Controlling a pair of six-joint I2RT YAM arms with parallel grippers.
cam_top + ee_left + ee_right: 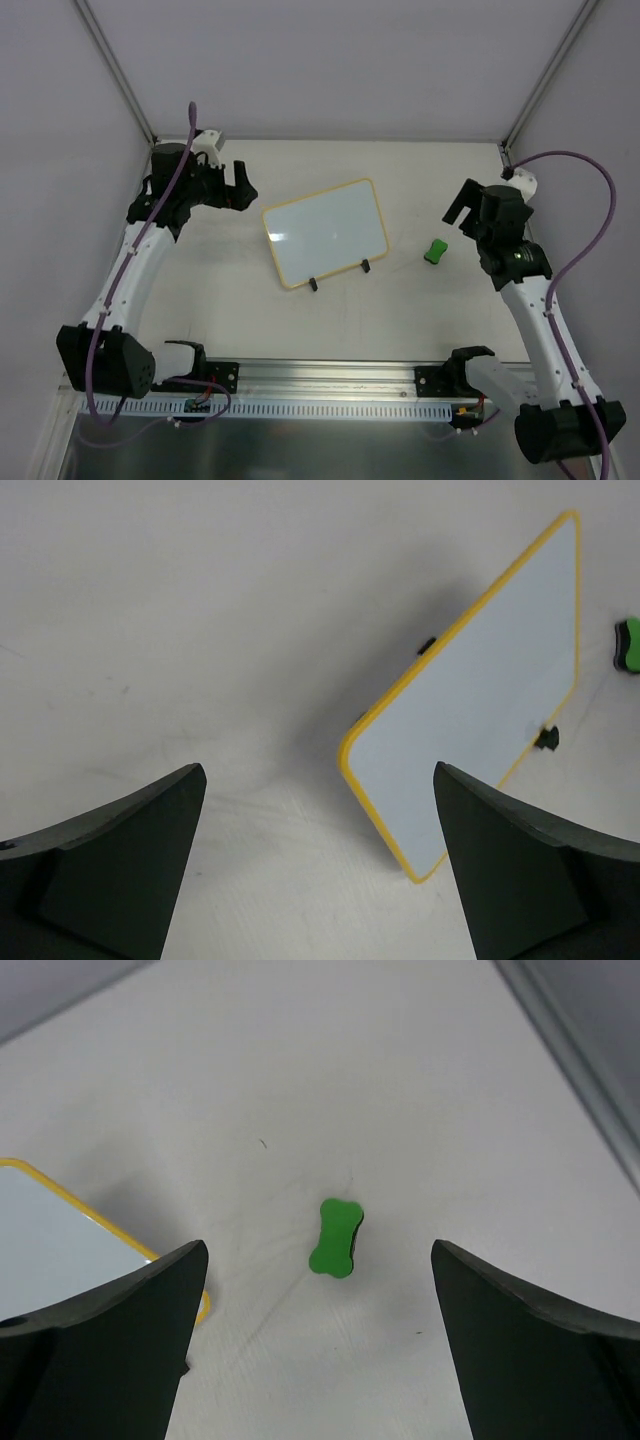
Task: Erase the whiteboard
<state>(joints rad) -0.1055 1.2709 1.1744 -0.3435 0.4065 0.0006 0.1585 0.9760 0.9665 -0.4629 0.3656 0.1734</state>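
Centre of the table, there's the small rectangular whiteboard with its pale yellow frame and rounded corners, turned at an angle, face plain white, two small black feet on its near long edge. Just off its right side, apart from it, sits a little green bone-shaped eraser block on the white tabletop. Further out, the right gripper hangs near the eraser, claw spread wide and holding nothing; its wrist camera looks at a slant down on that green block. Over on the far left, the left gripper is apart from the board, claw wide too, empty.
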